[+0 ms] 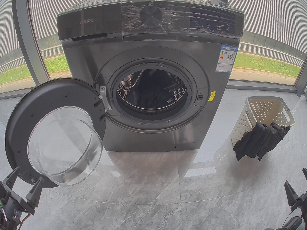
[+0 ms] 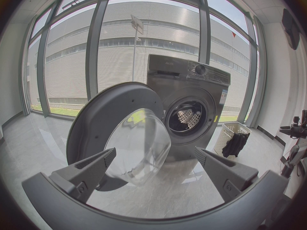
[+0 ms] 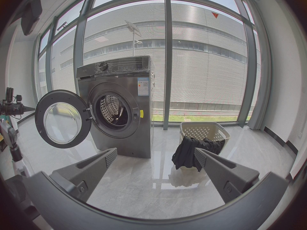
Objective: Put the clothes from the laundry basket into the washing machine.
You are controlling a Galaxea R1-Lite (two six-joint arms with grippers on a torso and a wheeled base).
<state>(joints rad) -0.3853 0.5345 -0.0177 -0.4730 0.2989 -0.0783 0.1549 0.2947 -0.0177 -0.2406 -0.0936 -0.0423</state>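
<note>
Clothes [image 1: 260, 139], a dark bundle, hang over the near rim of the laundry basket [image 1: 268, 103] and down its outer wall. Their lower edge comes close to the floor [image 1: 166, 189].

The left pincer [image 1: 27, 178] sits low at the robot's left with its two fingers spread apart and nothing between them. In the left wrist view the gap between the fingers frames the clear glass bowl of the door. The fingertips lie just before the lower edge of the washing machine's door [image 1: 48, 103], and I cannot tell whether they touch it. The right pincer [image 1: 295, 178] sits low at the robot's right, likewise spread wide and holding nothing. It is nearer the robot than the basket and well apart from it. In the right wrist view the clothes and basket show beyond the gap between its fingers.

Farther out, the door hangs from hinges on the left side of the opening and is swung fully wide, its glass bowl bulging toward the robot. The washing machine [image 1: 153, 50] stands upright on the grey marbled floor, its round opening uncovered and the metal drum [image 1: 150, 90] visible inside. The drum's depth is dark, so what lies in it cannot be made out. The white, perforated basket stands on the floor to the right of the machine, near its front corner. Tall windows [image 1: 271, 23] rise behind both.
</note>
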